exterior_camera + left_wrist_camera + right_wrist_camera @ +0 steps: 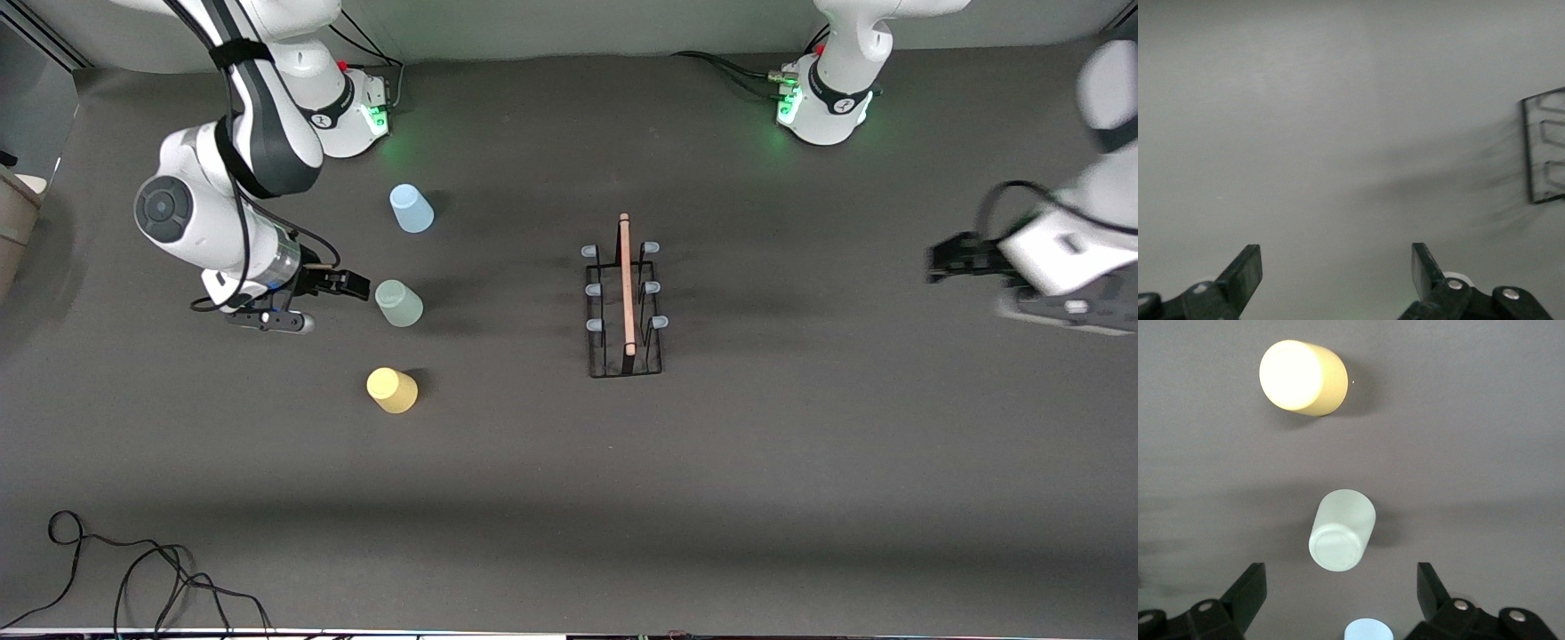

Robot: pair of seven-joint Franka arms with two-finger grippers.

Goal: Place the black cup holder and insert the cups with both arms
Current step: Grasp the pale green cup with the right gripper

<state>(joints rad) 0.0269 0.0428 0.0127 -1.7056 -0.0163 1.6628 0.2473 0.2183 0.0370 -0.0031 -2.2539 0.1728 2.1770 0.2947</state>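
- The black cup holder (625, 307) already stands mid-counter, well apart from both claws, so the cups are what's left for you.
- Your right claw (342, 283) hangs wide open and empty just beside the pale green cup (399, 303). All three cups sit upside down, so come in crooked and a finger will probably shove it over instead of straddling it.
- The light blue cup (411, 208) and yellow cup (392, 390) flank that claw's path; a wide swing could clip either.
- Your left claw (956, 260), also open and holding nothing, sits out toward its own end of the counter. Rush it in and you risk catching the wire rack.
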